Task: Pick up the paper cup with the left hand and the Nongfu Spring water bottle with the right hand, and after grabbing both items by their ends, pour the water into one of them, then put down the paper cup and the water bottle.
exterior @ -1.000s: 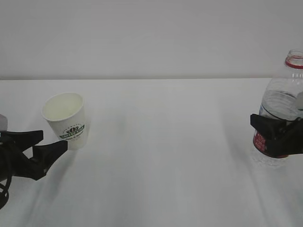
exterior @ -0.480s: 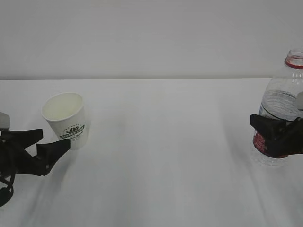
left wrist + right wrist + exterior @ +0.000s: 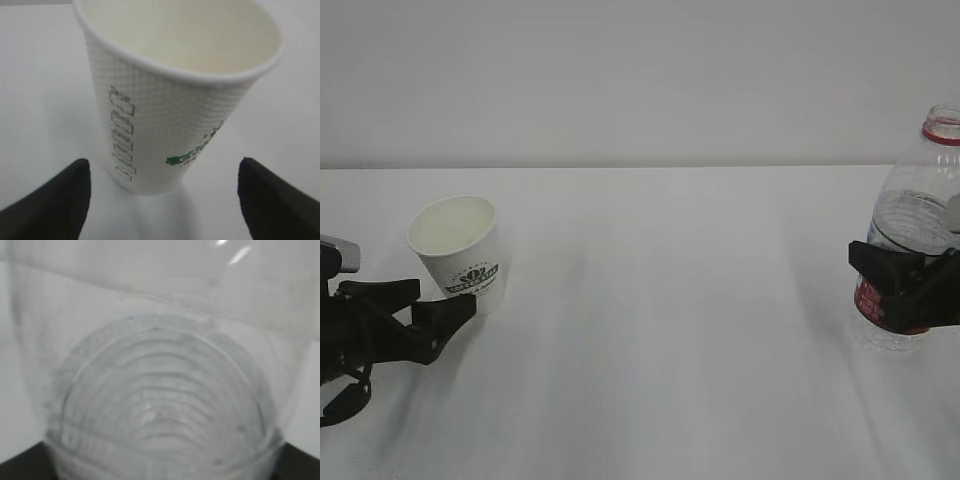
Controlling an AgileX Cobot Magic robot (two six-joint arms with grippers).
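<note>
Cup first, in the outside view; the paper cup [image 3: 457, 253] stands on its base at the left of the frame, on the white table [image 3: 660, 330], and it leans a little; my left hand [image 3: 420, 312] sits low at the left edge with its two black fingers spread wide, and the nearer fingertip is just beside the cup's bottom, maybe touching it, I cannot be sure; nothing is held there. I think the claw is low so it can take the cup by its bottom end. At the far right, the Nongfu Spring water bottle [image 3: 912, 240] stands up tall with no cap, and my right hand [image 3: 905, 290] is wrapped around its red label, shut on it; the water [image 3: 910, 215] shows through the clear upper part. The bottle is partly cut off by the right edge of the frame, so I cannot see how much table is left on that side. The whole middle of the table is bare, so I think there is lots of room to bring the two together for pouring.

Left wrist view next; the cup [image 3: 175, 95] fills the middle, its open mouth at the top; a black fingertip [image 3: 50, 205] sits in each bottom corner, well apart from the cup on both sides; the claw is wide open around it, not gripping.

Right wrist view last; the bottle [image 3: 160, 390] fills the whole frame, ribbed and clear; black finger bits peek out at the two bottom corners, pressed by its sides.
</note>
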